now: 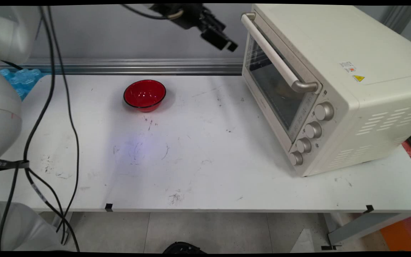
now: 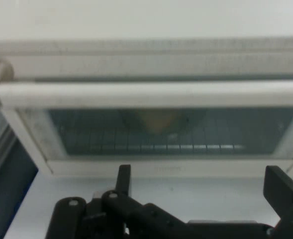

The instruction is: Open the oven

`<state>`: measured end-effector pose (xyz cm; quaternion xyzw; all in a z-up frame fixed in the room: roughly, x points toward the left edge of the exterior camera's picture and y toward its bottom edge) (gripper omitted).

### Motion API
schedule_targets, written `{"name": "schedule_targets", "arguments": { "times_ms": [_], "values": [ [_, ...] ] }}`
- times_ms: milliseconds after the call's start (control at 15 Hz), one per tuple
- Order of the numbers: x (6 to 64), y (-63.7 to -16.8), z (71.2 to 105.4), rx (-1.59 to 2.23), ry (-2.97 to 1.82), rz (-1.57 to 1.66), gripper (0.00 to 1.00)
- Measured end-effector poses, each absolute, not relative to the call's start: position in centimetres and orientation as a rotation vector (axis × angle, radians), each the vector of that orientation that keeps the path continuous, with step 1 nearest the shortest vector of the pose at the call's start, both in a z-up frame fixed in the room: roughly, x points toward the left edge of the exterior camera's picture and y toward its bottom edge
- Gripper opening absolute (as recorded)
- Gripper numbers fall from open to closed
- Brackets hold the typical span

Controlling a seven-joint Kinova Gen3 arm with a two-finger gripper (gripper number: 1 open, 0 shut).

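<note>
My gripper (image 1: 223, 40) hangs high at the top of the main view, just left of the cream toaster oven (image 1: 334, 89) and pointed at its door. In the hand view the gripper (image 2: 201, 184) stands open, its fingers wide apart with nothing between them. The oven's door is closed; its long handle bar (image 2: 151, 94) runs across the hand view, above the glass window (image 2: 171, 130). Something yellowish shows dimly behind the glass on the rack. A red bowl (image 1: 144, 95) sits empty on the white table (image 1: 198, 160), left of and below the gripper.
Four knobs (image 1: 312, 130) run down the oven's front right side. Black cables (image 1: 48, 125) hang from the arm at the left. A blue object (image 1: 20, 80) lies at the table's far left corner. An aluminium rail (image 1: 127, 66) runs along the wall behind.
</note>
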<state>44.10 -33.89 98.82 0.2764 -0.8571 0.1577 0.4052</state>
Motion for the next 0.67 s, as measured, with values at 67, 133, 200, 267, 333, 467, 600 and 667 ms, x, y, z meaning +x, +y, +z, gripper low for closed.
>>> {"name": "schedule_targets", "arguments": {
  "times_ms": [67, 133, 200, 267, 333, 467, 600, 667],
  "values": [
    [43.3, -34.5, 99.0, 0.687, -2.16, 0.406, 1.0],
    [42.4, -35.1, 99.1, 0.676, -2.159, 0.412, 1.0],
    [41.8, -35.6, 99.1, 0.668, -2.158, 0.418, 1.0],
    [41.1, -36.2, 99.1, 0.66, -2.157, 0.424, 1.0],
    [40.3, -36.7, 99.0, 0.651, -2.156, 0.429, 1.0],
    [39.4, -37.5, 99.0, 0.64, -2.154, 0.437, 0.0],
    [38.6, -38.2, 98.9, 0.631, -2.153, 0.444, 0.0],
    [38.1, -38.6, 98.7, 0.628, -2.153, 0.449, 0.0]
  ]
}}
